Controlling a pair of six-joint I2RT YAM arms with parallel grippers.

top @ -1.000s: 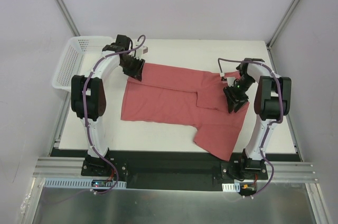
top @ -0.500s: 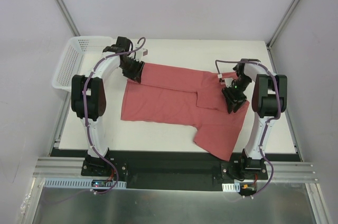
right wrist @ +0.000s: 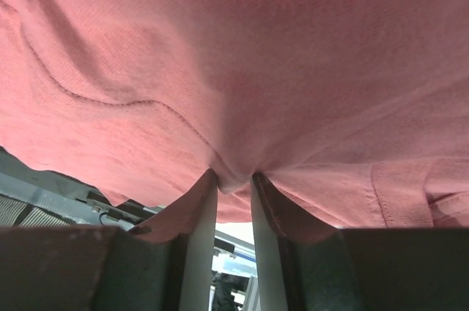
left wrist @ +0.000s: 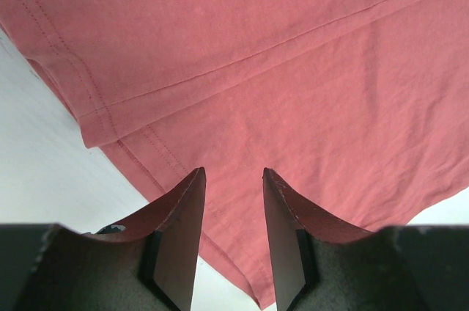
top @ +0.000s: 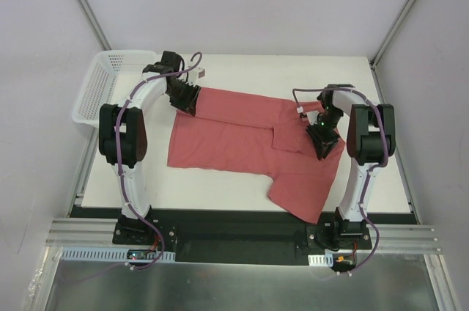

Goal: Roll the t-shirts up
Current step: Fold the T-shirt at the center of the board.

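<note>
The salmon-red t-shirt (top: 234,131) lies partly folded across the white table, with one flap hanging toward the front right. My left gripper (top: 187,98) is at the shirt's far left corner. In the left wrist view its jaws (left wrist: 233,173) stand open over the hemmed corner of the t-shirt (left wrist: 293,69), with cloth showing between them. My right gripper (top: 321,142) is on the shirt's right part. In the right wrist view it (right wrist: 234,177) is shut on a pinch of the t-shirt (right wrist: 242,47), and the cloth is bunched at the fingertips, close to the table.
A white perforated basket (top: 99,87) stands off the table's far left corner. The white table (top: 220,186) shows bare in front of the shirt and along the back. A black rail (top: 242,227) runs at the near edge by the arm bases.
My right gripper has moved slightly down and turned a little with the cloth in its grip. The left gripper has stayed at the shirt's far left corner.
</note>
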